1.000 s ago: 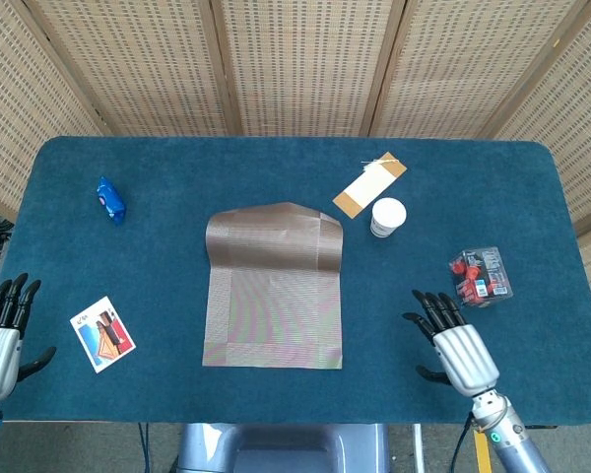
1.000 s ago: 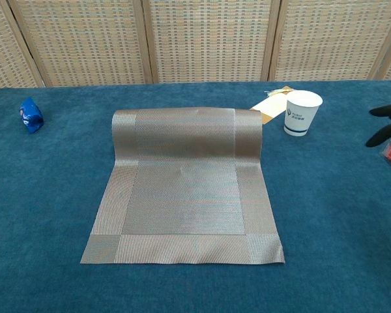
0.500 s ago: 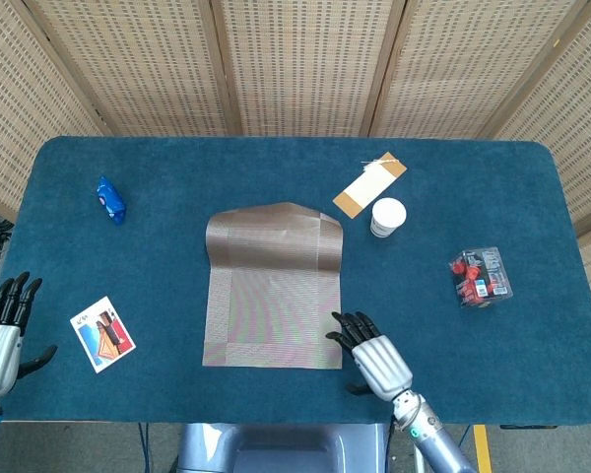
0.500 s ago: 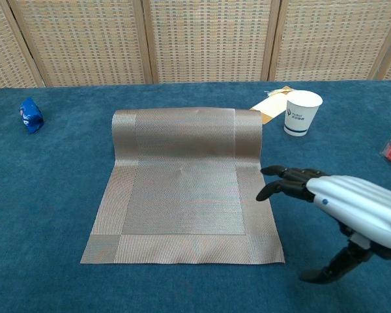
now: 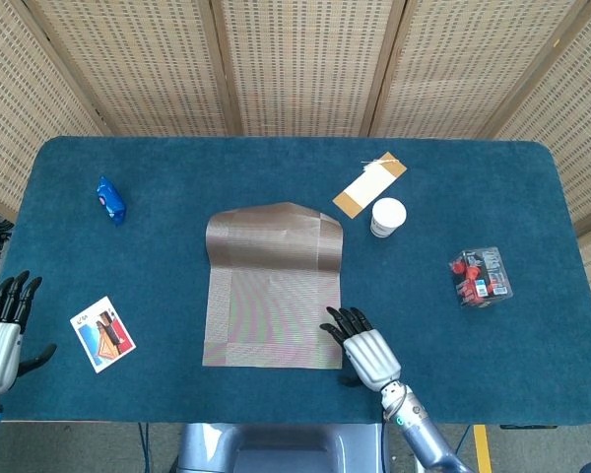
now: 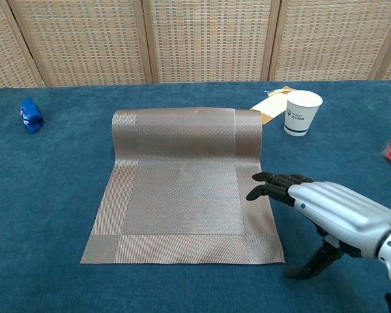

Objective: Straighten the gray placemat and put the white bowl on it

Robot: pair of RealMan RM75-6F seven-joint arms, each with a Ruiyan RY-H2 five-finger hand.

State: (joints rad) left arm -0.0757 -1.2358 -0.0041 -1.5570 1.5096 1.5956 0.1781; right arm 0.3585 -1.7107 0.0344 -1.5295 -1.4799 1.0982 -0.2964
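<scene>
The gray placemat (image 5: 273, 287) lies mid-table (image 5: 177, 177), its long axis running toward the far screen, its far end folded back over itself. The right hand (image 5: 362, 350) hovers palm-down at its near right corner, fingers (image 6: 274, 184) spread and holding nothing. The left hand (image 5: 0, 325) hangs open, empty, off the table's left edge.

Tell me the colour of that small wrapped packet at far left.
Blue packet, clearest in the head view.

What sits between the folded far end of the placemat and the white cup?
The near end of the brown card reaches between placemat and white cup in the head view; the rest lies further back.
</scene>
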